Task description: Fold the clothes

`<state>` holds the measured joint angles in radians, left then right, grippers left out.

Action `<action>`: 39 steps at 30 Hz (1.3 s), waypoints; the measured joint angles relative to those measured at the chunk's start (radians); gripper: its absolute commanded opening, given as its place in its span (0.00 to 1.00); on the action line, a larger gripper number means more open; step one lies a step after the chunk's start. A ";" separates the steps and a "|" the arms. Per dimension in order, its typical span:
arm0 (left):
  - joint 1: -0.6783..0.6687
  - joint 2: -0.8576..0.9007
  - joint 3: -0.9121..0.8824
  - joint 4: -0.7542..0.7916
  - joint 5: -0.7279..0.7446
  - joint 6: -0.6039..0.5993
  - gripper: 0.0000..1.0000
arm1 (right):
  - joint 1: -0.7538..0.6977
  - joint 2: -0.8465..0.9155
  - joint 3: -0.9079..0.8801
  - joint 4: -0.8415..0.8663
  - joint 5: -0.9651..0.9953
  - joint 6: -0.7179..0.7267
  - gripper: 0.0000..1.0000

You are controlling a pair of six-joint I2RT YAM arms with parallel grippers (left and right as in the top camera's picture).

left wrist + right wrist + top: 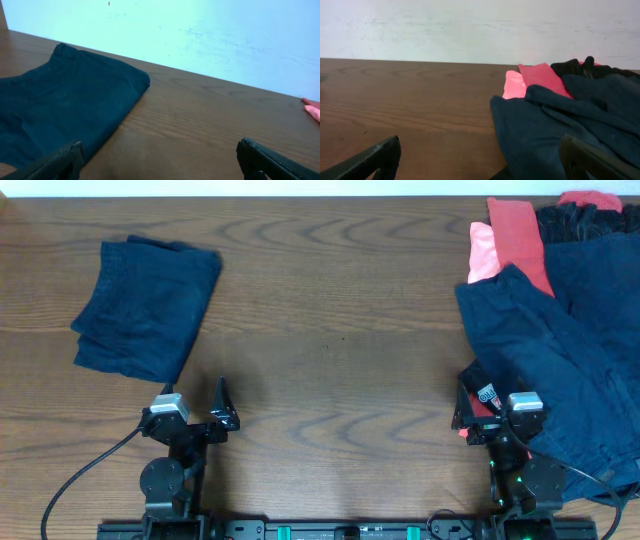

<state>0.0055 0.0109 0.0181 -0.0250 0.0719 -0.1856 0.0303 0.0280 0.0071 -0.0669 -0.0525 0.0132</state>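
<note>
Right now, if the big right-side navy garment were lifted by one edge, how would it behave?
Probably floppy: the navy garment lies in soft creases, so it would likely sag from one pinch. It seems to overlap the red piece, so lifting may drag that along.

Folded garment [147, 305] lies left on table [340, 330] — unfolded pile [575, 330] right.

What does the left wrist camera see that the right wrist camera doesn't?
Left wrist only: the folded navy garment. Right wrist only: the loose navy piece, the red garment and the black garment. Both: the wooden table, a pale wall, salmon-pink cloth (a mere sliver in the left view), and an open gripper: left gripper, right gripper.
</note>
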 measured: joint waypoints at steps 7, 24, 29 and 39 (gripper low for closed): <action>-0.014 0.000 0.000 0.000 0.000 0.004 0.98 | 0.000 0.000 0.000 0.000 0.000 0.000 0.99; -0.015 0.000 0.000 0.000 0.000 0.004 0.98 | 0.000 0.000 0.000 0.000 0.000 0.000 0.99; -0.015 0.000 0.000 0.000 0.000 0.004 0.98 | 0.000 0.000 0.000 0.000 0.000 0.000 0.99; -0.015 0.000 0.000 0.000 0.000 0.004 0.98 | 0.000 0.000 0.000 0.000 0.000 0.000 0.99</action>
<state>-0.0097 0.0109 0.0181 -0.0254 0.0719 -0.1818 0.0303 0.0280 0.0071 -0.0669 -0.0525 0.0132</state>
